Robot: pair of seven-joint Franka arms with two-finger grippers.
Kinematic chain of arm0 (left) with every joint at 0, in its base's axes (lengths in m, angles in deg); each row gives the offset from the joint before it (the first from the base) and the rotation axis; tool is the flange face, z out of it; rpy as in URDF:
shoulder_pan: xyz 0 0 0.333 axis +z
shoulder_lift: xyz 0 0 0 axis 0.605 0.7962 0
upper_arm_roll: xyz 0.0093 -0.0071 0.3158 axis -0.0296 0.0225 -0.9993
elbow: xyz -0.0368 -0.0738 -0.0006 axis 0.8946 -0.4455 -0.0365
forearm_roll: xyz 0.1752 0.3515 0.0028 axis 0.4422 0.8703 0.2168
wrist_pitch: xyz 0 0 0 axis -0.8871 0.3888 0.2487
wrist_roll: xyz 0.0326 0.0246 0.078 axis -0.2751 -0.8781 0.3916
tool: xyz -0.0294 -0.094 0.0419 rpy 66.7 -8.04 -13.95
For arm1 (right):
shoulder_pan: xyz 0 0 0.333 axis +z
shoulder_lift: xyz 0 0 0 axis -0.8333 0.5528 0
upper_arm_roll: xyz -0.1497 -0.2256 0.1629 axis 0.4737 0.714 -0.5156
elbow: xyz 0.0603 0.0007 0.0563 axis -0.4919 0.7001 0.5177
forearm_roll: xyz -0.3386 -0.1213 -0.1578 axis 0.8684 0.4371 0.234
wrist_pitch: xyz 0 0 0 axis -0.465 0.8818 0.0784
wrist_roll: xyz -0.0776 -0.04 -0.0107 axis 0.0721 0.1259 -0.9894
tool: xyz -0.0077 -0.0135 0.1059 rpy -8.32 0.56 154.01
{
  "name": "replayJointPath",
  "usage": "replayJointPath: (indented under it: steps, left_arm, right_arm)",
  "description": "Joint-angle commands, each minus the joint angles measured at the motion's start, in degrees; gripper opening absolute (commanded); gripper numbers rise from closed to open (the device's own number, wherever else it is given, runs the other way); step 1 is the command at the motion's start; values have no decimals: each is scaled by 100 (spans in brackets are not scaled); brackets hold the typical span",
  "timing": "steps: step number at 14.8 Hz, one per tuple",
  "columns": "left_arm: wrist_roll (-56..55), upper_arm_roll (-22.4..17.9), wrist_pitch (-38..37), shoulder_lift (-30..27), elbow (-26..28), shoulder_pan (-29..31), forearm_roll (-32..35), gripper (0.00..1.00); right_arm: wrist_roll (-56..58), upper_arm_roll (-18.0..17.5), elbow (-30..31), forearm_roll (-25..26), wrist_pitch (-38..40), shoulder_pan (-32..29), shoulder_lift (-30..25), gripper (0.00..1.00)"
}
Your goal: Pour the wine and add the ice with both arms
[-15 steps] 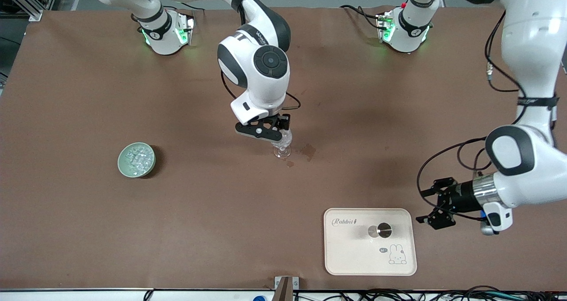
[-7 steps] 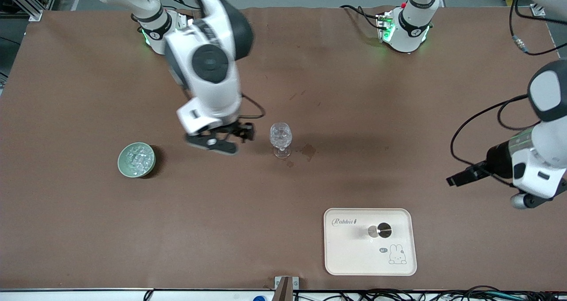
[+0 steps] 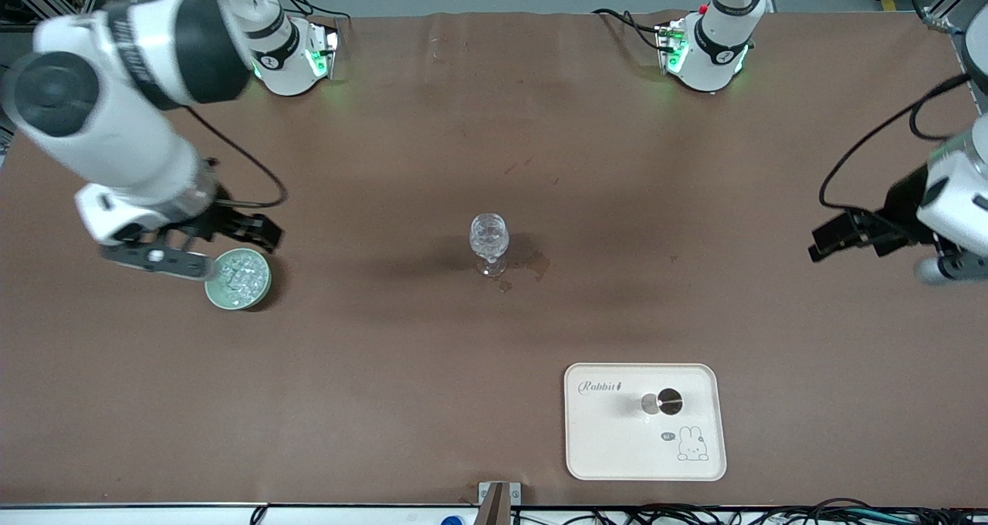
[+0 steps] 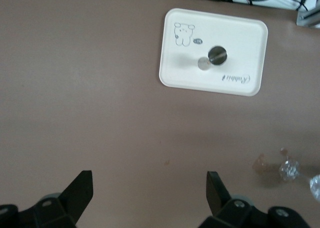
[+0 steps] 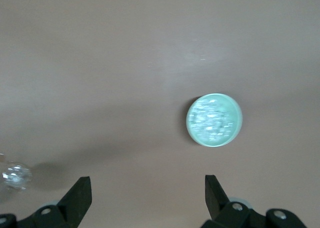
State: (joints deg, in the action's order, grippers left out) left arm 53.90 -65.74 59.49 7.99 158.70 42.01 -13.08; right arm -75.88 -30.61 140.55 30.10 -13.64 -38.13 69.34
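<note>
Right gripper over the ice bowl, drawing away

The right gripper [image 3: 231,235], jaws spread and empty, passes high over the pale green bowl [image 3: 213,289] of ice [image 3: 241,276], drawing away from the stemmed glass [image 3: 488,243] mid-table. The left gripper [image 3: 837,235], jaws apart, draws back toward the left arm's end, clear of the glass.

the ice [image 3: 239,278] is a heap of small clear, glittery chunks filling a pale green bowl [image 3: 213,290] that sits on the brown worktop [image 3: 386,355] toward the right arm's end. more clear chunks sparkle inside the stemmed glass [image 3: 488,241], which stands upright mid-worktop, well apart from the bowl. a small wet stain [image 3: 536,261] lies just beside the glass's foot.
</note>
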Motion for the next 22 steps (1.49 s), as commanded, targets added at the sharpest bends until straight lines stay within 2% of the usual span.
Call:
replayJointPath:
  steps: [1,3,7,9,15,18,22]
  left_arm:
    - [139,-400,14,-1070,1107,-449,117,100]
    - [148,-700,14,-1476,1556,-741,117,100]
    - [314,-709,14,-1960,2024,-715,125,100]
    - [455,-718,-125,-2022,1998,-680,117,100]
    - [518,-868,-381,-1979,1779,-680,108,100]
    - [517,-868,-416,-1979,1734,-680,117,100]
    - [526,-868,-416,-1970,1725,-680,125,100]
  right_arm:
    - [622,-137,843,0,-81,-678,-799,99]
    - [1139,-137,1037,-1,-54,-951,-1053,99]
    - [1950,-137,1117,-9,156,-1383,-1301,99]
    - [2099,-128,1021,-9,279,-1392,-1345,99]
    - [2688,-119,99,-18,753,-1585,-1248,100]
    - [2847,-119,-490,-9,1254,-1673,-941,100]
    - [3137,-128,-396,-18,1282,-1752,-940,98]
